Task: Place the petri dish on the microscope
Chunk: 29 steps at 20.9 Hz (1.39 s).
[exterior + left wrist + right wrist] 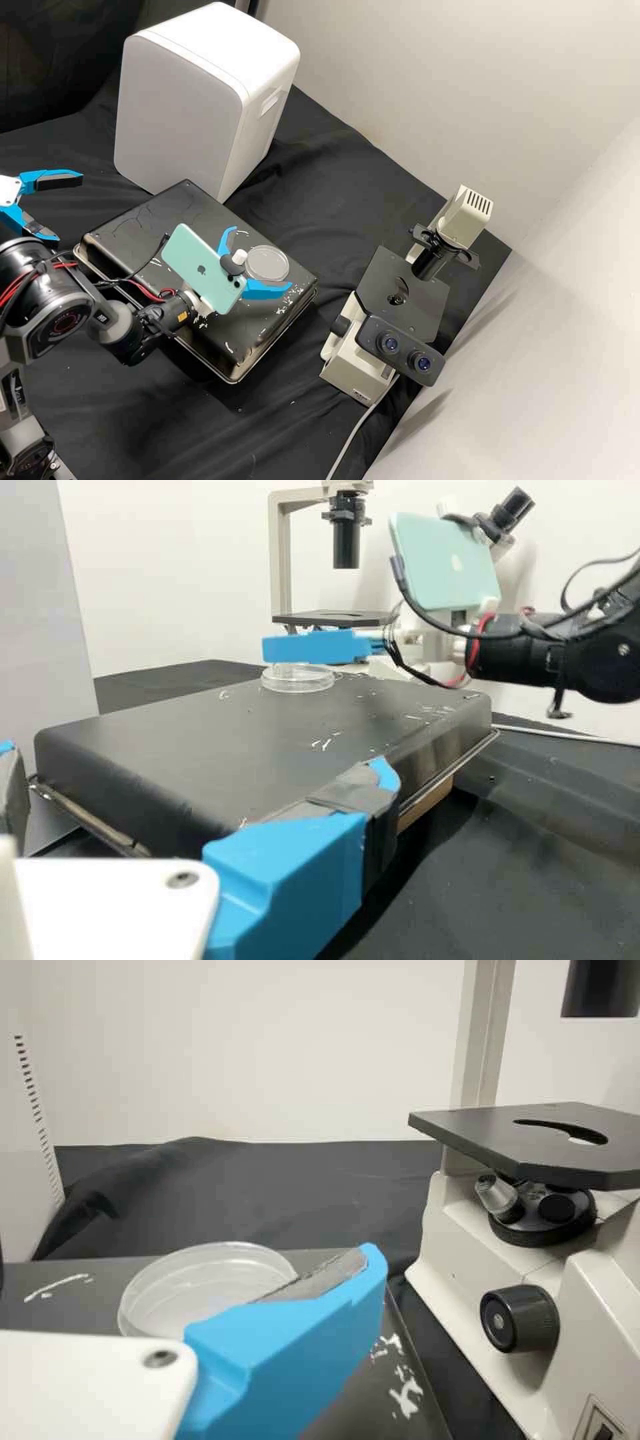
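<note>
A clear petri dish lies flat on a black slab on the black-draped table. The right end effector is spread wide and straddles the dish, one blue finger at its 10 o'clock side and the other at 6 o'clock. The microscope stands well apart at 4 o'clock from the dish. The left end effector, also released and holding nothing, sits at the dish's 9 o'clock, beside the slab.
</note>
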Tool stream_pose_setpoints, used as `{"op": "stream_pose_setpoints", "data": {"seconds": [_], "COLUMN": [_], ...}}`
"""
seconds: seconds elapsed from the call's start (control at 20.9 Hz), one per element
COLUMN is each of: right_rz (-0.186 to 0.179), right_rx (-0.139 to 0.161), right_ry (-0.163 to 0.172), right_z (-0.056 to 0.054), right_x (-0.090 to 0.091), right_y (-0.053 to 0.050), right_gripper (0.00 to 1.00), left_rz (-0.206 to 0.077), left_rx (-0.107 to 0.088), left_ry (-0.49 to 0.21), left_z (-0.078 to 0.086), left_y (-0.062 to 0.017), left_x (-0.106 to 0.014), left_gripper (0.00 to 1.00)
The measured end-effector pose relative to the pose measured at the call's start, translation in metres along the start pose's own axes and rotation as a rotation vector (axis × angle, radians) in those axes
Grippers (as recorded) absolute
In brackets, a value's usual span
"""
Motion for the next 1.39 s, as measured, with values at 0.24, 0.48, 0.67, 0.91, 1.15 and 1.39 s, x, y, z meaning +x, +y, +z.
{"op": "stream_pose_setpoints", "data": {"seconds": [0.24,0.48,0.67,0.91,1.15,1.39], "right_rz": [-0.027,-0.055,-0.056,-0.023,-0.014,-0.016], "right_rx": [0.0,0.001,-0.019,-0.03,-0.047,-0.046], "right_ry": [-0.026,-0.035,-0.027,-0.046,-0.064,-0.068], "right_z": [0.01,0.014,0.014,0.018,0.023,0.024], "right_x": [-0.004,0.002,0.015,0.031,0.041,0.046], "right_y": [-0.009,-0.017,-0.022,-0.021,-0.023,-0.024], "right_gripper": [1.0,1.0,1.0,1.0,1.0,1.0], "left_rz": [0.0,0.0,0.0,0.0,0.0,-0.006], "left_rx": [0.0,0.0,0.0,0.0,0.0,-0.002], "left_ry": [0.0,0.0,0.0,0.0,-0.002,0.0], "left_z": [0.0,0.0,0.0,0.0,0.0,0.0], "left_y": [0.0,0.0,0.0,0.0,-0.0001,-0.0011], "left_x": [0.0,0.0,0.0,0.0,0.0,0.0], "left_gripper": [1.0,1.0,1.0,1.0,1.0,1.0]}}
